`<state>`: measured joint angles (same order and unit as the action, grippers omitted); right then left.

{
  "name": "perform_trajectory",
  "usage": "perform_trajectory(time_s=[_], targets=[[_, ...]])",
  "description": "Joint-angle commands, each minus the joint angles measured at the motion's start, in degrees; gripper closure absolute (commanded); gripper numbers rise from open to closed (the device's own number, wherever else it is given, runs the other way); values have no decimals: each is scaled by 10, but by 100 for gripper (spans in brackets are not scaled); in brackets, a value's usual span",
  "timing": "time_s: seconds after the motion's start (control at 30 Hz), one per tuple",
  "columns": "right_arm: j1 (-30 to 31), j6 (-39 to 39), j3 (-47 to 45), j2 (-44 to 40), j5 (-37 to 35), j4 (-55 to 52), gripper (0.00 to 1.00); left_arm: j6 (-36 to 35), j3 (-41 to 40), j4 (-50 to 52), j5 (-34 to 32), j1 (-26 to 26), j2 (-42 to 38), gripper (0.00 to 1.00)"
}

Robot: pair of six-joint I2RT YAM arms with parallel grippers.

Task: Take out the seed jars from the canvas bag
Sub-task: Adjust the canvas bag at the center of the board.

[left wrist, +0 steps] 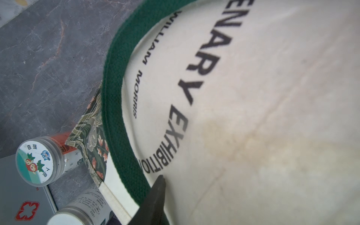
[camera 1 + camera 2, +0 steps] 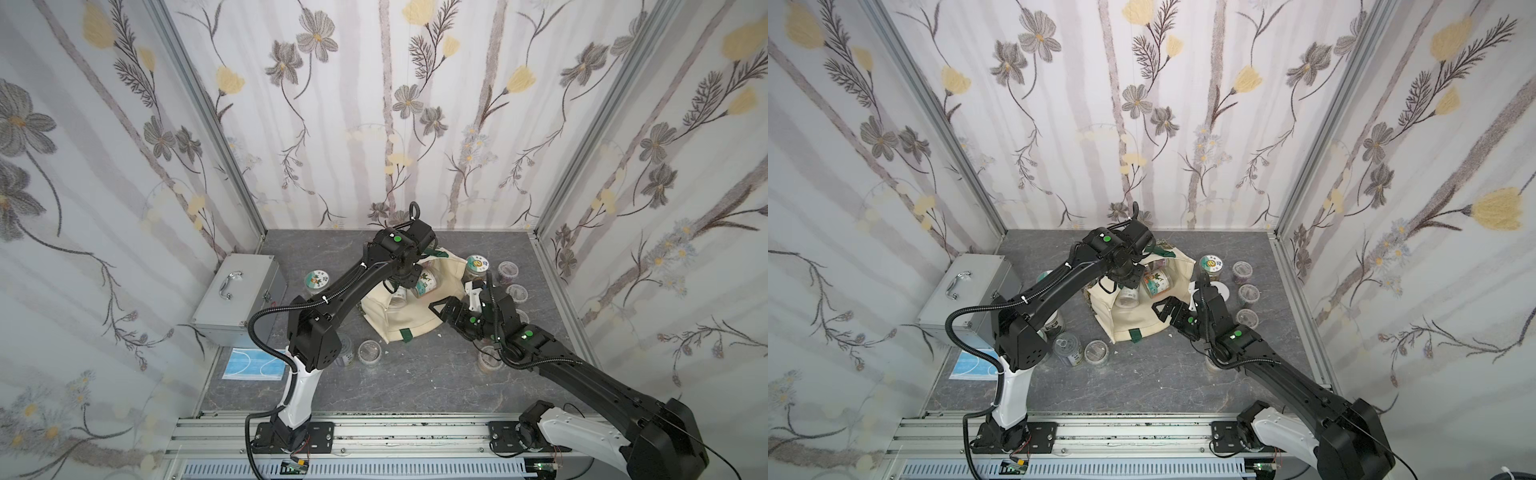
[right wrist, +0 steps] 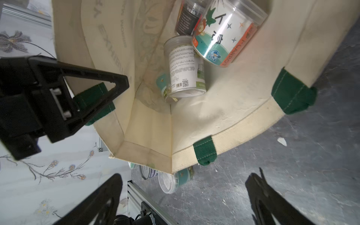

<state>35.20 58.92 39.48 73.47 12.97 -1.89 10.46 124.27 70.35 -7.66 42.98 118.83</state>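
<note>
Right hand released at canvas bag; left hand unclear; seed jars inside, around.

Site entry: robot test booth, as I see it from my station. Floral-papered panels in aluminium framing enclose a grey stone-look tabletop; arm mounts bolt onto the near rail.

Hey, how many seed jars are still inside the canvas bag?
4 show inside the canvas bag: a carrot-label jar, a dark-label jar beside it, a white-label jar nearer the mouth, and a teal jar half hidden behind that. Others may be hidden.
</note>
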Motion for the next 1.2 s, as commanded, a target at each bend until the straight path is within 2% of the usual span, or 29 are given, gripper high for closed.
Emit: perform_trajectory(time_s=[0.0,0.13,0.4,0.7,0.93,1.17], targets=[[9,21,26,61,-2,142,0,8,13,16,20,-9,1,75],[21,29,85,162,8,176,0,14,18,13,45,-23,0,87],[23,19,157,313,0,207,0,15,23,13,82,-49,-4,97],[31,-30,275,449,-15,167,0,18,56,18,190,-97,17,100],[34,-39,357,534,-38,86,0,16,60,26,209,-103,25,100],[34,-43,407,590,-8,70,0,21,71,24,237,-111,28,100]])
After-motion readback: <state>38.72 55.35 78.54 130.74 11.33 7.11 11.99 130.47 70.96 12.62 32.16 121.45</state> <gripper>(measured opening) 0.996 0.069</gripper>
